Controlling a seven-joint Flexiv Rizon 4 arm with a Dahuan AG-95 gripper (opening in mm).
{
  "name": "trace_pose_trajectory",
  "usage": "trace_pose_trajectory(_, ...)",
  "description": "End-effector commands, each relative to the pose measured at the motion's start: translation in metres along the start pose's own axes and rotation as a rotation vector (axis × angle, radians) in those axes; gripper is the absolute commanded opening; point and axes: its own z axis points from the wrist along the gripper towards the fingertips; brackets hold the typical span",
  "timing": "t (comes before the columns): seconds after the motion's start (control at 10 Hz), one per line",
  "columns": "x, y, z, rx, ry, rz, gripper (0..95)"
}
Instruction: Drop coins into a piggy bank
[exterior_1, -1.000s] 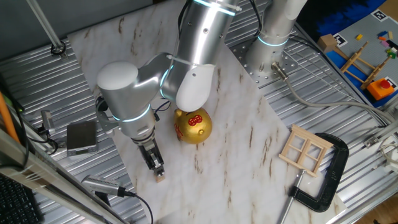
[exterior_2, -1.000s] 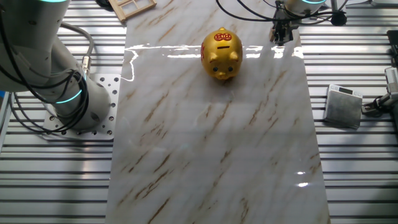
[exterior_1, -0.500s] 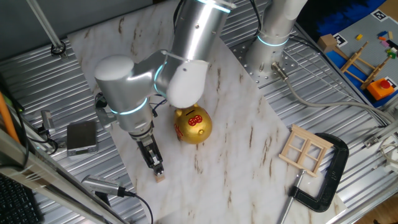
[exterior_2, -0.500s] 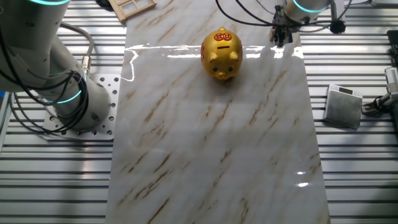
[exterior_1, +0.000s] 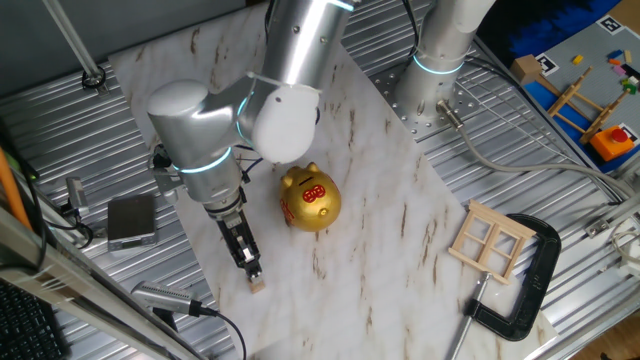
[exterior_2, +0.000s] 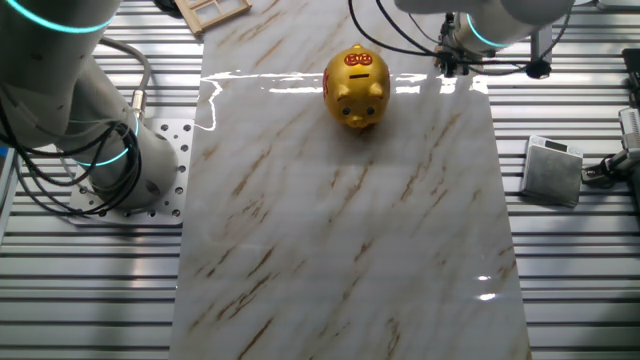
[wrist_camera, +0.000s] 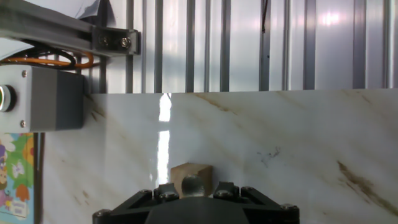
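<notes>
The gripper (exterior_1: 252, 268) points down at the marble slab (exterior_1: 380, 230) on the bench, near the slab's edge, with the coin (exterior_1: 258, 285), a tiny round silvery token, right at its fingertips. In the hand view the coin (wrist_camera: 191, 178) sits at the very front of the gripper body, and the fingers themselves show on both sides of it, but I cannot tell whether they are pinched on it or only poised around it. The piggy bank (exterior_1: 309, 200) stands upright on the slab, near the gripper but apart from it. I'd judge the token to be light, stiff and hard, liable to skid on the glossy stone or twist out of a careless pinch. It wants holding by its two opposite edges, squarely centred between the fingers.
</notes>
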Motion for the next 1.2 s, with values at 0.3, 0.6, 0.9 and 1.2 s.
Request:
trace_pose_trajectory(0.3,0.0001,0.0,0.0,-0.017,-0.003,-0.002,19.0)
trace_pose_trajectory(0.6,0.0001,0.0,0.0,-0.016,-0.003,-0.006,19.0)
trace_pose_trajectory(0.9,0.0001,0.0,0.0,-0.016,-0.005,-0.009,19.0)
trace_pose_trajectory(1.2,0.0001,0.0,0.0,-0.014,-0.004,-0.008,19.0)
